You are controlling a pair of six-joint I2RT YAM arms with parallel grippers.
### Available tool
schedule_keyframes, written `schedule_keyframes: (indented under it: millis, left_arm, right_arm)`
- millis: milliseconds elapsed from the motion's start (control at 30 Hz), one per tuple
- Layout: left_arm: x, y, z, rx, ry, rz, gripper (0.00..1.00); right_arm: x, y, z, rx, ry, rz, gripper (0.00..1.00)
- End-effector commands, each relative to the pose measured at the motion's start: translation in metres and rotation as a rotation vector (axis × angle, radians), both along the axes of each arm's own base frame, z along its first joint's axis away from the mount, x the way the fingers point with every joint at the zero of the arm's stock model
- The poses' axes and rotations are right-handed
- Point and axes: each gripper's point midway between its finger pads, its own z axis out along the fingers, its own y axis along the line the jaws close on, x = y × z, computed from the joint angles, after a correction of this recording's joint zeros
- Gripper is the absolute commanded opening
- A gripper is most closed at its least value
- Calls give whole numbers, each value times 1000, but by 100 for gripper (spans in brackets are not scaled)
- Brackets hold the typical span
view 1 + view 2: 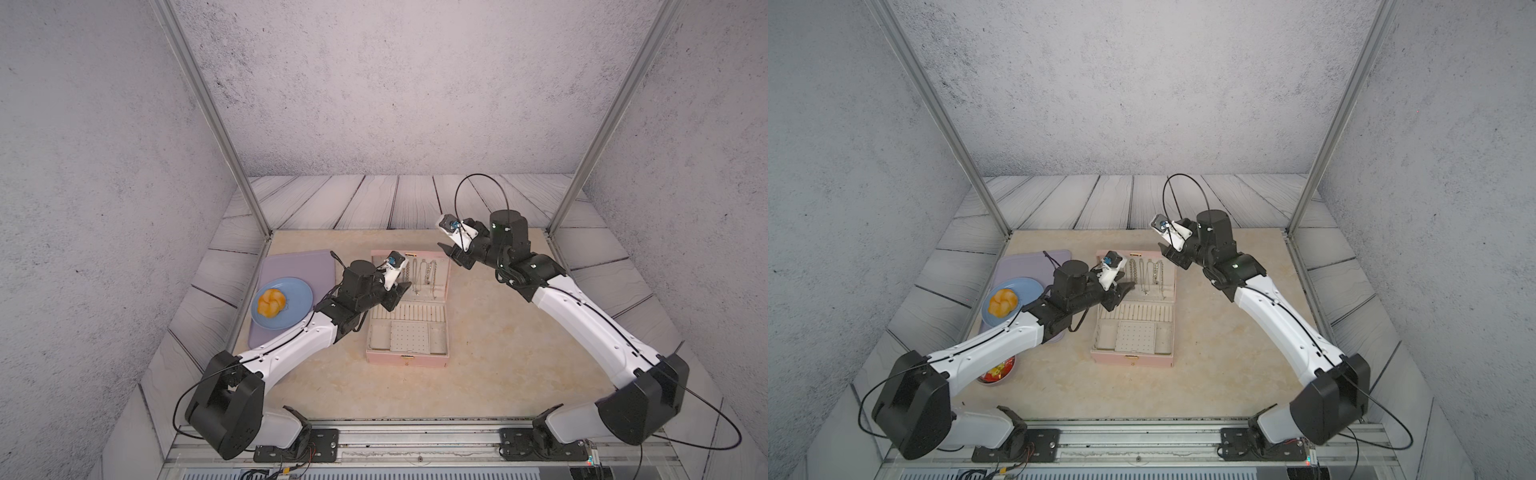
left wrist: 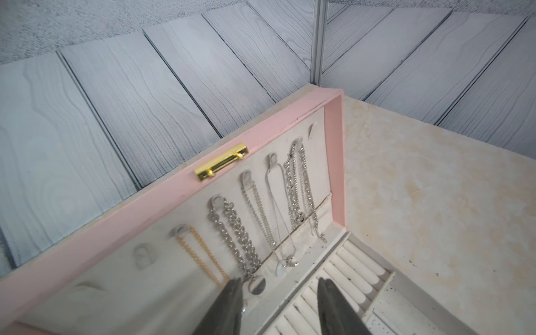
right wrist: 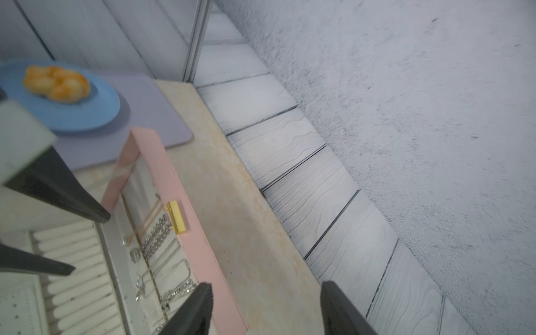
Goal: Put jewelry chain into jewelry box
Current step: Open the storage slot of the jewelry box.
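Note:
The pale pink jewelry box (image 1: 407, 360) (image 1: 1133, 360) lies open in both top views, its lid (image 2: 162, 200) (image 3: 191, 240) standing upright. Several chains hang on hooks inside the lid. The silver jewelry chain (image 2: 298, 185) (image 1: 433, 278) (image 3: 177, 291) hangs on the rightmost occupied hook. My left gripper (image 1: 399, 296) (image 1: 1121, 296) (image 2: 280, 282) is open over the lid's left part, nothing between its fingers. My right gripper (image 1: 454, 257) (image 1: 1170, 255) (image 3: 266, 285) is open and empty, raised beside the lid's far right corner, apart from the chain.
A lilac tray (image 1: 299, 266) left of the box carries a blue plate (image 1: 297, 299) with an orange bun (image 1: 271, 303). A red bowl (image 1: 1000, 372) peeks out under the left arm. A gold chain (image 2: 200, 252) and a chunky silver chain (image 2: 237, 232) also hang in the lid.

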Motion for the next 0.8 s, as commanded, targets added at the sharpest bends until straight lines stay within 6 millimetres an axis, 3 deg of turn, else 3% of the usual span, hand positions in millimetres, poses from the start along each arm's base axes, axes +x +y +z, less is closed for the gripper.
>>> schedule_keyframes:
  millis: [0, 67, 133, 233, 367, 467, 767]
  left_arm:
    - [8, 17, -19, 136, -34, 17, 48]
    - [14, 23, -27, 204, -52, 37, 48]
    - [20, 29, -35, 270, -74, 54, 48]
    - [28, 33, -42, 343, -116, 59, 48]
    - [37, 31, -53, 426, -169, 29, 47]
    - [46, 33, -65, 511, -184, 23, 46]
    - [52, 34, -104, 648, -138, -35, 45]
  right_arm:
    - [-7, -9, 8, 299, 143, -111, 65]
    - [-10, -13, -3, 424, 261, -176, 65]
    - [-17, -10, -26, 515, 413, -203, 65]
    - [-32, -2, -63, 560, 576, -213, 57]
    - [-45, 0, -99, 580, 682, -244, 55]
    - [-52, 3, -111, 582, 737, -237, 54]
    - [-62, 12, -118, 585, 790, -200, 54]
